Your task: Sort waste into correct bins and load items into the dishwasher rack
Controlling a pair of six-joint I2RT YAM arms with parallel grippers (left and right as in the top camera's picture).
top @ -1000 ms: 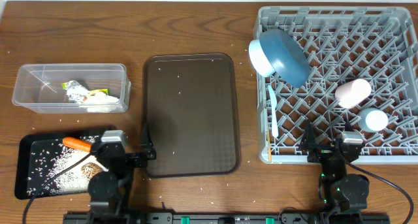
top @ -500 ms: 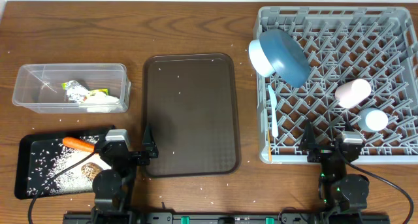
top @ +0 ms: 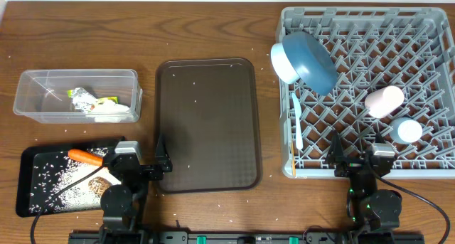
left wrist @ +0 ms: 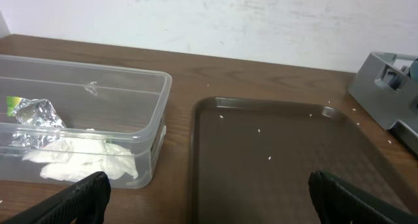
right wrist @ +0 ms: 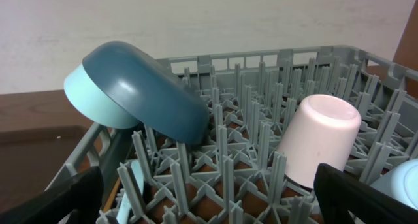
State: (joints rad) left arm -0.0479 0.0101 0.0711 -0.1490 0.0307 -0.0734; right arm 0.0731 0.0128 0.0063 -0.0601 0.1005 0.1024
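- Surface [top: 142, 38]: brown wood-grain top carrying everything listed; stray white grains lie scattered across it.
- Dishwasher rack [top: 362, 13]: square grey crate of upright pegs at the right side of the surface.
- Serving tray [top: 206, 123]: dark brown, rectangular, at the centre between the bins and the rack, with a few white grains on it.
- Clear tub [top: 77, 73]: far left, holding two pieces of waste.
- Black tray [top: 23, 166]: near left, just in front of the clear tub.
- Left gripper [left wrist: 209, 185]: at the near-left corner of the serving tray, beside the black tray; jaws spread wide, nothing between them.
- Right gripper [right wrist: 208, 178]: at the near edge of the dishwasher rack; jaws spread wide, grasping nothing.
- Blue bowl [top: 313, 62]: tilted on the pegs in the rack's far-left corner.
- Pale blue bowl [top: 279, 62]: touching the blue bowl's left side, over the rack's left wall.
- Pink cup [top: 384, 100]: tipped among the pegs, right of centre in the rack.
- Light blue cup [top: 407, 130]: in the rack, just nearer than the pink cup.
- Spoon [top: 297, 123]: pale blue, lying along the inside of the rack's left wall.
- Chopsticks [top: 293, 158]: thin and wooden, along the same wall, near end.
- Tissue [left wrist: 85, 160]: crumpled white, in the clear tub's right half.
- Snack wrapper [left wrist: 32, 113]: crinkled, green and silver, in the tub left of the tissue.
- Carrot [top: 85, 157]: orange, on the black tray's far part.
- Food lump [top: 98, 187]: brown, on the black tray's right part.
- Rice grains [top: 60, 176]: white, spread over the black tray.
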